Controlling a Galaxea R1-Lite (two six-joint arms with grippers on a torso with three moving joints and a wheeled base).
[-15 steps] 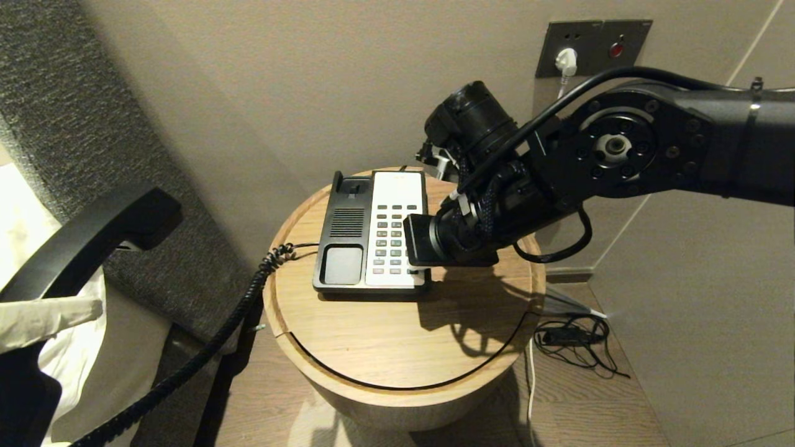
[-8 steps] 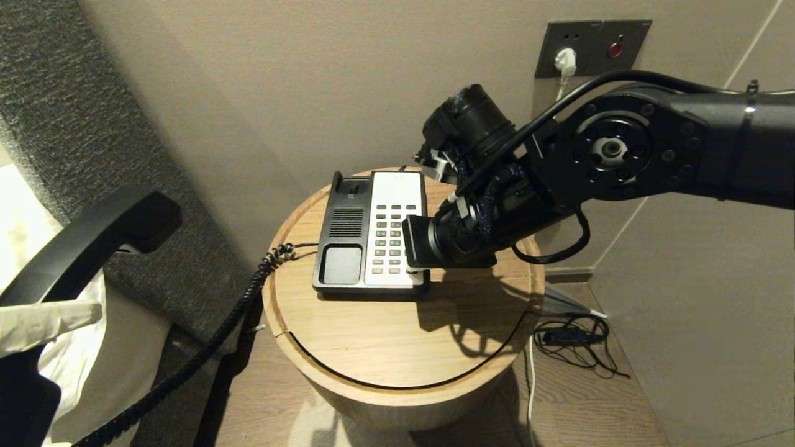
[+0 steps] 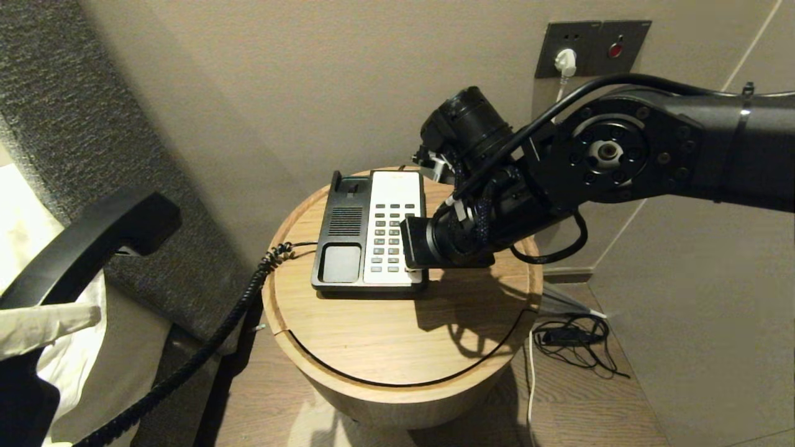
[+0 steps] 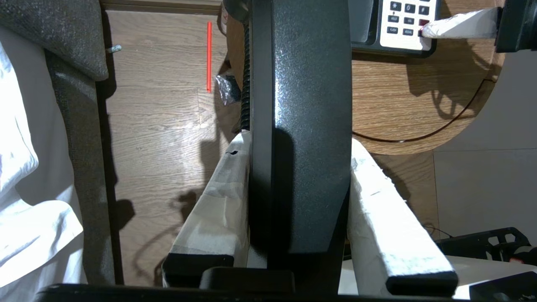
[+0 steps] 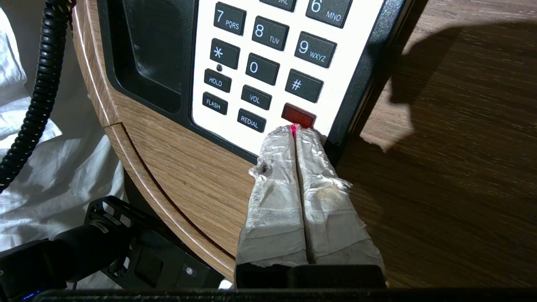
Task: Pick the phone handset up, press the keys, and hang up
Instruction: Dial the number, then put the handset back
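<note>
The right arm is stretched in from the right edge of the scene, its large round joint raised above the right side of the round wooden tabletop and its forearm bent down and to the left toward the phone base. The right gripper is brought low over the near right corner of the white faceplate, its two tape-wrapped fingers pressed together into a single point. The joined tips are set against the near edge of the red button, which lies in the bottom rows of the keys, just right of the REDIAL key and nearer than the # key; a red glow is seen on the tips where they meet the button. The left arm is held well to the left of the tabletop, above the wooden floor and beside the white bedding. The phone handset is pinched by the left gripper across its width, one wrapped finger being laid along each long side, and it is kept in the air, tilted, with its upper rounded end pointing toward the far right. The black coiled cord is strung from the lower left up to the left side of the phone base. The handset cradle on the left half of the base is left uncovered.
</note>
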